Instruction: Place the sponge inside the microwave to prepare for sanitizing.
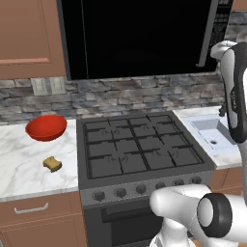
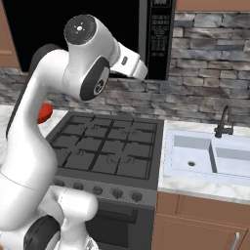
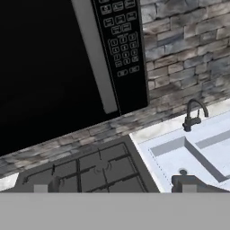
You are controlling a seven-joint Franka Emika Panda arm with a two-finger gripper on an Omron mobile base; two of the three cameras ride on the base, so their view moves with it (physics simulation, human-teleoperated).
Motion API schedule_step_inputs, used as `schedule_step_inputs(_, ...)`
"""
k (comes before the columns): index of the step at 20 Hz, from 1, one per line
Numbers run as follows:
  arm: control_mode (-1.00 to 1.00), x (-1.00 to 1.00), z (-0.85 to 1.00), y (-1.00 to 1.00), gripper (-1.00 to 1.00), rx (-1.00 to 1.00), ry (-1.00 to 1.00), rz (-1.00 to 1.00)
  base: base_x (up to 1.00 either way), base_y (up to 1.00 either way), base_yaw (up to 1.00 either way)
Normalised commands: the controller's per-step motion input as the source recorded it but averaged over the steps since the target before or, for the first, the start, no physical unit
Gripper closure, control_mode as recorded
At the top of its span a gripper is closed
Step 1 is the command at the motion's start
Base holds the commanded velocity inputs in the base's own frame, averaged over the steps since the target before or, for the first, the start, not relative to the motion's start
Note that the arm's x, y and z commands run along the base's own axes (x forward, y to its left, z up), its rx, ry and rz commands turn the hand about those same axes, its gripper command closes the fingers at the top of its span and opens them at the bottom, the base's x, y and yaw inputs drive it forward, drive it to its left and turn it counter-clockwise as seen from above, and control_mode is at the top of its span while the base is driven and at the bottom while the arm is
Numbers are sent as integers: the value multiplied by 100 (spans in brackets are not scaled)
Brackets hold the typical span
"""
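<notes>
Gripper (image 3: pixel 114 185) jaws spread wide, holding nothing, raised in front of the microwave (image 3: pixel 54 63) near its handle and keypad strip; door closed. Stove (image 3: pixel 90 173) directly below the gripper, sink (image 3: pixel 197 152) below to its right. Sponge (image 1: pixel 52 164) lies well apart, low and far left, on the counter (image 1: pixel 24 169), near the bowl (image 1: pixel 46 127).

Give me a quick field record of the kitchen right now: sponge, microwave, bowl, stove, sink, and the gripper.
sponge: lying on the marble counter left of the stove, apart from the bowl
microwave: mounted above the stove, door closed
red bowl: on the counter behind the sponge
gas stove: burners bare
sink: right of the stove, dark faucet behind it
gripper: jaws open, holding nothing, raised near the microwave's handle
</notes>
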Motion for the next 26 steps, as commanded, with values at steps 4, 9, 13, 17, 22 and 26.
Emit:
schedule_step_inputs(4, -100, 4, 0, 0, -100, 0, 0, 0, 0, 0, 0)
schedule_step_inputs(9, -100, 21, -2, 0, -100, 0, -2, 0, 0, 0, 0)
schedule_step_inputs(13, -100, 30, -3, 0, -100, 0, -7, 4, 0, 0, 0)
schedule_step_inputs(17, -100, 28, -1, -20, -100, 0, -1, 9, 0, 0, 0)
schedule_step_inputs(22, -100, 40, 0, -17, -100, 0, 3, 6, 0, 0, 0)
schedule_step_inputs(26, -100, 43, 0, -12, -100, 0, 14, 6, 0, 0, 0)
